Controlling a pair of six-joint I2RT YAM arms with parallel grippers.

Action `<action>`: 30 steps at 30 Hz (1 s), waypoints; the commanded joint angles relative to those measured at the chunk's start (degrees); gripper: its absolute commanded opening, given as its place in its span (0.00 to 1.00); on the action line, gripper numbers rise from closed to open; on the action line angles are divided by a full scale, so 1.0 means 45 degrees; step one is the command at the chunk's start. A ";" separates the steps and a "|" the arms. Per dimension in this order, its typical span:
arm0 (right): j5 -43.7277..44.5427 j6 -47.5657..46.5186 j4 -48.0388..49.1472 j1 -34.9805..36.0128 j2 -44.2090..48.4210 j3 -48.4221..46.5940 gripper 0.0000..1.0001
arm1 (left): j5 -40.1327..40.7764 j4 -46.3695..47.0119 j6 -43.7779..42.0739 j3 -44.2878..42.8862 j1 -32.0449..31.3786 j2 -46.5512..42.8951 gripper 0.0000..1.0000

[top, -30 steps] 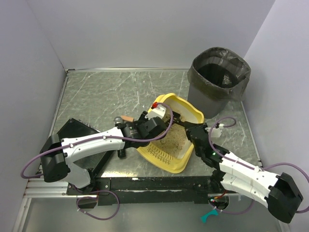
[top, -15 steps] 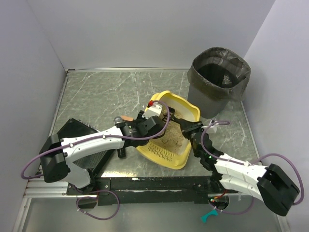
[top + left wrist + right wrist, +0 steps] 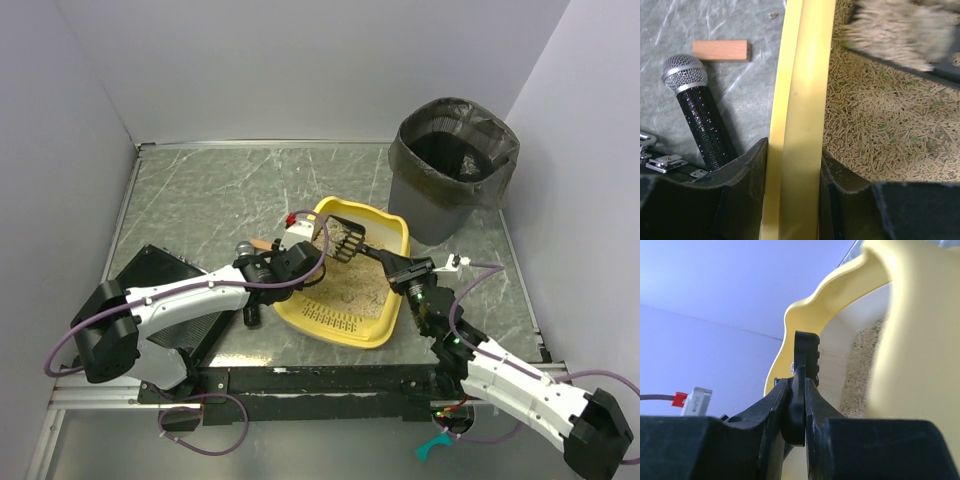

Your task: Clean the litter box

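The yellow litter box [image 3: 385, 318] lies mid-table with beige litter [image 3: 880, 125] inside and a slotted grille at its near end. My left gripper [image 3: 303, 258] is shut on the box's left rim [image 3: 800, 100], one finger outside the wall and one inside. My right gripper [image 3: 400, 266] is shut on the handle of a black slotted scoop [image 3: 345, 240]. The scoop head hangs over the far part of the box with litter on it [image 3: 900, 30]. In the right wrist view the jaws [image 3: 799, 410] pinch the thin black handle, with the yellow rim [image 3: 815, 305] and the litter beyond.
A dark grey bin with a bag liner [image 3: 455, 170] stands at the back right. Left of the box lie a black microphone [image 3: 700, 110], a small wooden block [image 3: 720, 50] and an open black case [image 3: 165, 290]. Walls close in the left, back and right sides.
The litter box has shifted a little left and lies flatter. The right arm has risen a little and turned, and the scoop head now stands over the far end.
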State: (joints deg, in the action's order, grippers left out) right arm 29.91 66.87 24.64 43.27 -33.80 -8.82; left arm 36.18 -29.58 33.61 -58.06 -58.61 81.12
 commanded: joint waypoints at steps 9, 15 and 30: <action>-0.0084 0.0919 -0.5778 -0.0005 0.3779 -0.1045 0.00 | 0.0690 0.3644 0.0969 0.1885 0.0505 -0.2226 0.01; -0.0549 0.1119 -0.5113 0.0014 0.4036 -0.1107 0.00 | 0.0183 0.3859 0.1145 0.2336 0.0485 -0.2519 0.35; -0.0747 0.0746 -0.5777 -0.0005 0.4232 -0.1990 0.00 | 0.0299 0.2473 0.1751 0.1887 0.0505 -0.3417 0.97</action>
State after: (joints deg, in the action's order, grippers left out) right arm 26.72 68.79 -5.67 43.24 -15.22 -17.69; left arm 35.92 -17.61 39.27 -47.07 -56.55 68.38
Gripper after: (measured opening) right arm 0.224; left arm 0.993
